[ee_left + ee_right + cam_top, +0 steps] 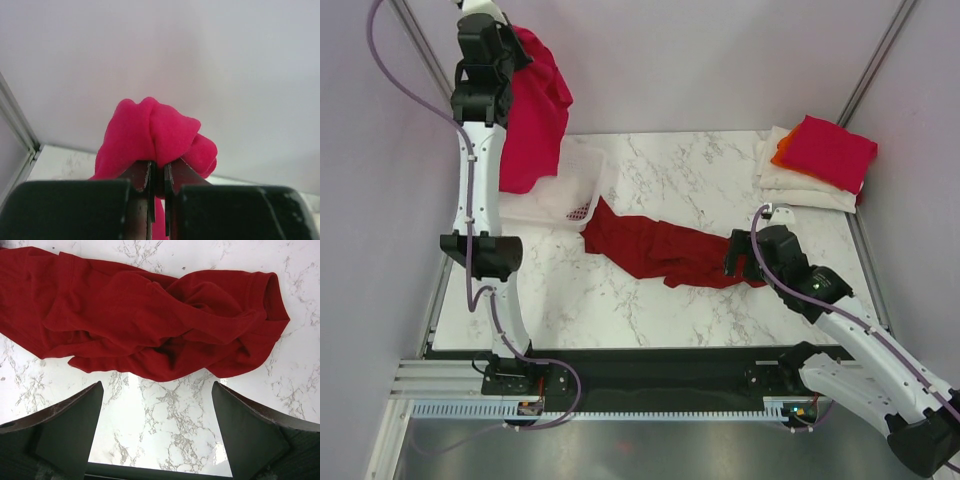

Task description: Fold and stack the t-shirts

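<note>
My left gripper is raised high at the back left, shut on a bright pink t-shirt that hangs down over the basket; in the left wrist view the pink cloth bunches above the shut jaws of that gripper. A dark red t-shirt lies crumpled on the marble table. My right gripper hovers open at its right end; in the right wrist view the red shirt lies just beyond the open gripper. Folded shirts are stacked at the back right, pink on top, orange and cream beneath.
A white mesh basket sits at the back left under the hanging shirt. Walls enclose the table on the back and sides. The dark near edge of the table holds both arm bases.
</note>
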`<action>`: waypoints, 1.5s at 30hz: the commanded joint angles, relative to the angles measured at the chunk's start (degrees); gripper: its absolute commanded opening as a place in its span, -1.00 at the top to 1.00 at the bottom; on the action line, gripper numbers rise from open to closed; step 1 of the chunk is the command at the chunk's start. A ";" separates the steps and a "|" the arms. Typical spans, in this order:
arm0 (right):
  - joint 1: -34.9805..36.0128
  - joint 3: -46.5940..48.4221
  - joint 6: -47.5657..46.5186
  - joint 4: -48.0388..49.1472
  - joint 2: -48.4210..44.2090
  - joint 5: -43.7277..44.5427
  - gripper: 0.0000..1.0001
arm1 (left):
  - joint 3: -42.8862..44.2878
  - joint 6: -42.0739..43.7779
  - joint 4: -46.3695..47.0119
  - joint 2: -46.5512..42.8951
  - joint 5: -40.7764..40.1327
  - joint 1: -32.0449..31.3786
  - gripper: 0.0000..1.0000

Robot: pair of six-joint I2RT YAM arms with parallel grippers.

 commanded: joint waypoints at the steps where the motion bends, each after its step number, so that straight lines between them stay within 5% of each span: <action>1: 0.04 0.68 0.28 1.36 -1.23 0.49 -0.96 | 9.50 0.20 4.92 -6.09 1.39 -0.17 0.95; 10: 0.04 0.24 0.54 1.62 -2.11 0.58 -0.96 | 2.68 0.55 4.40 -14.08 2.19 -0.43 0.95; 18: 0.04 -0.11 0.81 1.71 -3.69 -0.21 -0.96 | -33.07 1.34 6.32 -24.81 -9.67 -0.25 0.92; 19: 0.13 -0.11 0.72 1.62 -3.78 -0.30 -0.96 | -37.03 2.04 9.81 -25.86 -10.03 0.18 0.63; 20: 0.05 -0.11 0.81 1.71 -3.78 -0.47 -0.96 | -43.85 2.65 11.33 -25.61 -8.99 0.45 -0.24; 23: 0.04 -0.02 0.54 1.80 -3.51 -1.09 -0.96 | -49.17 4.33 11.35 -20.62 -4.07 1.33 -0.88; 32: 0.04 -0.11 0.72 1.62 -3.60 -0.91 -0.96 | -53.15 -1.38 10.47 -12.26 1.30 2.82 -0.15; 37: -0.04 -0.20 0.90 1.62 -2.73 -0.30 -0.96 | -54.21 -3.22 10.20 -4.71 3.14 3.70 -0.11; 45: 0.04 0.50 0.81 1.18 0.26 1.54 -0.96 | -39.28 -4.55 8.01 12.96 8.59 8.18 -0.03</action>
